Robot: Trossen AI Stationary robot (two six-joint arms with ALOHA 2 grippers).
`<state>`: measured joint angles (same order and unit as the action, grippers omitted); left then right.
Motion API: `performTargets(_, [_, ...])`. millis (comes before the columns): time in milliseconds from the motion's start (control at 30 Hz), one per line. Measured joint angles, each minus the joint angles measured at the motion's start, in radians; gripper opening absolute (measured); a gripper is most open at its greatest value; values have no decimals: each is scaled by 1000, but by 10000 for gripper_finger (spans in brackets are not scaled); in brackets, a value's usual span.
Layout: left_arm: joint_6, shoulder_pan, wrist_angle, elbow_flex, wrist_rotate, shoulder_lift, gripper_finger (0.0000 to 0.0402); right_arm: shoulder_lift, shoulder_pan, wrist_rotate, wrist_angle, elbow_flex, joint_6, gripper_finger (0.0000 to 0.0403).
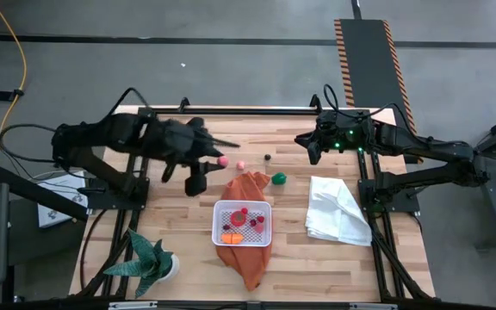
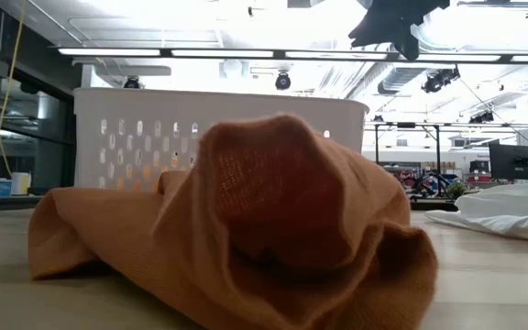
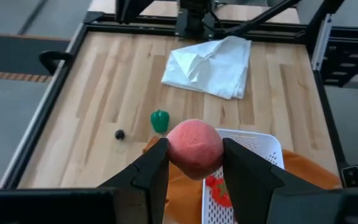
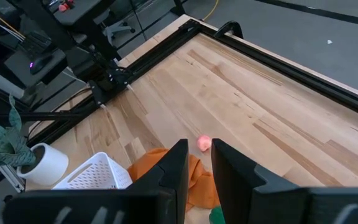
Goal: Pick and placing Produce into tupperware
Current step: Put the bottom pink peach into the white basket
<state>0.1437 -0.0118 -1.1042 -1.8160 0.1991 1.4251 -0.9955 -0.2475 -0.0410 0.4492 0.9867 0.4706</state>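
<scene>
Left gripper (image 3: 194, 163): clamped on round, matte pink-red toy fruit (image 3: 195, 148), raised near tabletop's far edge.
Right gripper (image 4: 197, 163): empty, fingers narrowly parted, far right corner.
White perforated plastic tupperware (image 1: 220, 209): mid-tabletop on crumpled orange cloth (image 1: 250, 184); contents partly indistinct.

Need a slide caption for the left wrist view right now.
Left gripper holds a pink fruit above the orange cloth, beside the white tupperware.

Pale wood table (image 1: 179, 232) — woven orange cloth (image 2: 273, 211), perforated plastic tupperware (image 1: 220, 226).
</scene>
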Motion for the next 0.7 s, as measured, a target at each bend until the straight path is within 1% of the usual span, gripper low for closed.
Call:
performTargets(200, [-50,86,12,0,-153,57,127,0,0,1,1,0,0,62])
performTargets(400, [-69,126,12,0,-315,124,127,0,0,30,2,0,0,62])
performTargets(500, [-72,123,11,0,-347,162,127,0,0,38,2,0,0,62])
performTargets(700, [-85,99,10,13,-361,217,127,0,0,45,14,0,0,62])
